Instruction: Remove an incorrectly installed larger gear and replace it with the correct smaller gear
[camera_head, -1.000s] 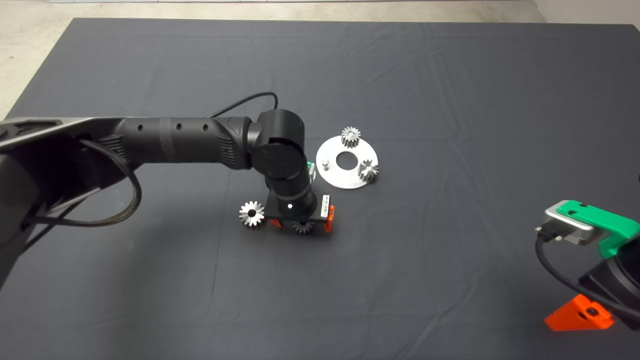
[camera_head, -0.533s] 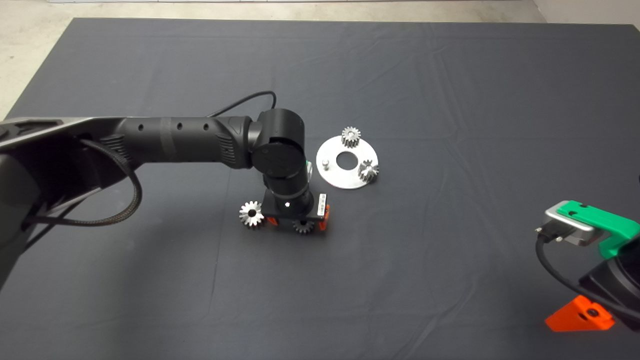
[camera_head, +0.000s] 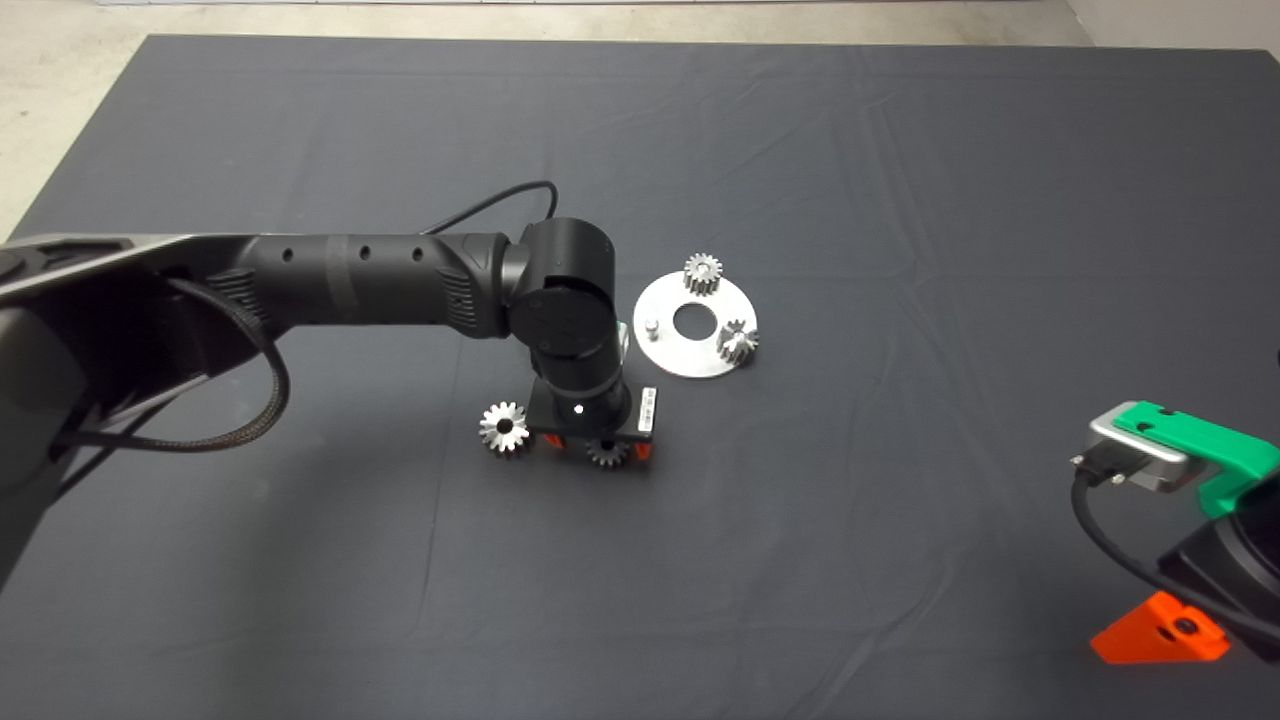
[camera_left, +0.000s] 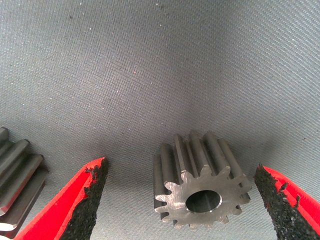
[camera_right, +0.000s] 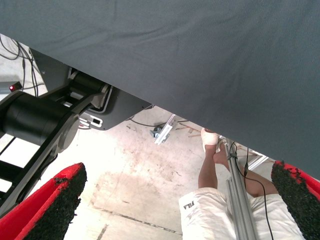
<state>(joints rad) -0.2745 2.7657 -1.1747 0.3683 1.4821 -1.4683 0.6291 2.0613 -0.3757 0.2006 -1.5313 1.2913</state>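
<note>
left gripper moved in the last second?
Yes. The left gripper closed partway around the small gear; its red fingers show less beside it.

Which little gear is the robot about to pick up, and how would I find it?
Find the long black arm reaching in from the left; the left gripper at its end hangs open over the dark mat. The smaller gear lies flat between its red fingers, untouched. Beside it lies the larger gear, wider with long pointed teeth; the other small gears sit on the round silver plate.
</note>
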